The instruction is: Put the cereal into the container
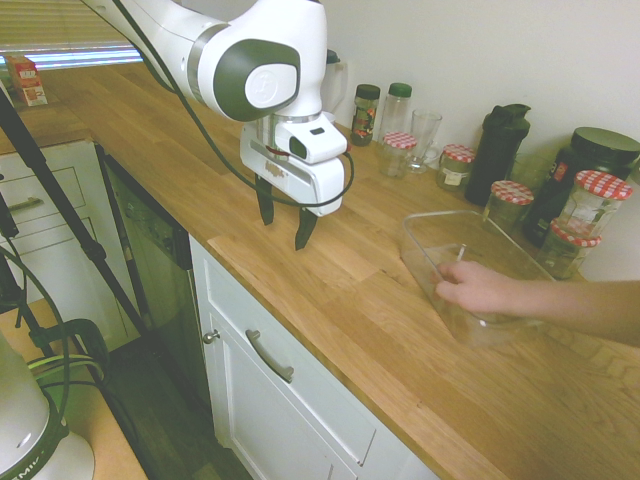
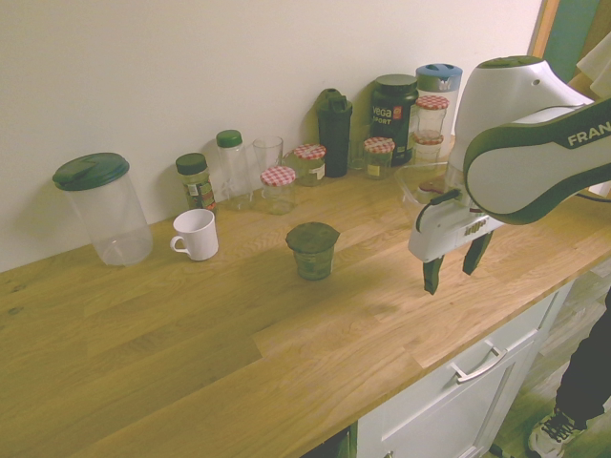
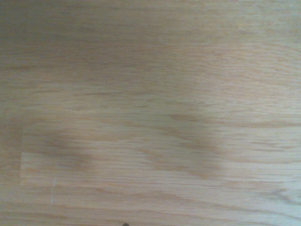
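The cereal point(image 2: 312, 250), a small dark green cup-shaped pack, stands upright mid-counter in the second exterior view; the arm hides it in the first exterior view. My gripper point(image 1: 283, 230) point(image 2: 450, 277) hangs open and empty a little above the wood near the counter's front edge, well apart from the cereal. The container point(image 1: 418, 245), a clear shallow tub, sits on the counter beyond the gripper with a person's hand point(image 1: 482, 290) resting on it. Only bare wood shows in the wrist view.
Along the wall stand jars with red-checked lids point(image 1: 512, 200), spice bottles point(image 2: 195, 178), a drinking glass point(image 1: 424, 136) and a black shaker point(image 1: 498, 152). A white mug point(image 2: 197, 234) and a tall clear canister with a green lid point(image 2: 105, 210) stand further along.
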`<action>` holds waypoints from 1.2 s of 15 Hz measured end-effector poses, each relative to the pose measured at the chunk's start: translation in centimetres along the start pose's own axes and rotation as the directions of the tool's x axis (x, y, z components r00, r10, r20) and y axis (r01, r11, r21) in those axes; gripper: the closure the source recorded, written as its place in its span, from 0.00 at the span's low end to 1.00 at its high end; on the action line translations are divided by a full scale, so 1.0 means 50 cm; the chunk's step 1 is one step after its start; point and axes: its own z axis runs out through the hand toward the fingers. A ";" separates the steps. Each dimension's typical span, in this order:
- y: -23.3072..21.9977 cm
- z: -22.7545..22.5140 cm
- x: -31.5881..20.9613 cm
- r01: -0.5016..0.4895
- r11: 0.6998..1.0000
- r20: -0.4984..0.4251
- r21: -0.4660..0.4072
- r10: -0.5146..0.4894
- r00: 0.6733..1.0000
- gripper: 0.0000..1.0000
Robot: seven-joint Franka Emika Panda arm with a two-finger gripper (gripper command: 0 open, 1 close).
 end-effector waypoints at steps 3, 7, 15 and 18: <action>-0.018 -0.009 -0.009 0.012 1.000 -0.010 0.023 -0.011 1.000 0.00; -0.134 -0.037 -0.069 0.064 0.988 -0.051 0.141 -0.058 0.997 0.00; -0.358 0.049 -0.037 0.106 0.953 -0.192 0.285 -0.052 0.980 0.00; -0.406 0.074 -0.026 0.123 0.953 -0.248 0.277 -0.053 0.967 0.00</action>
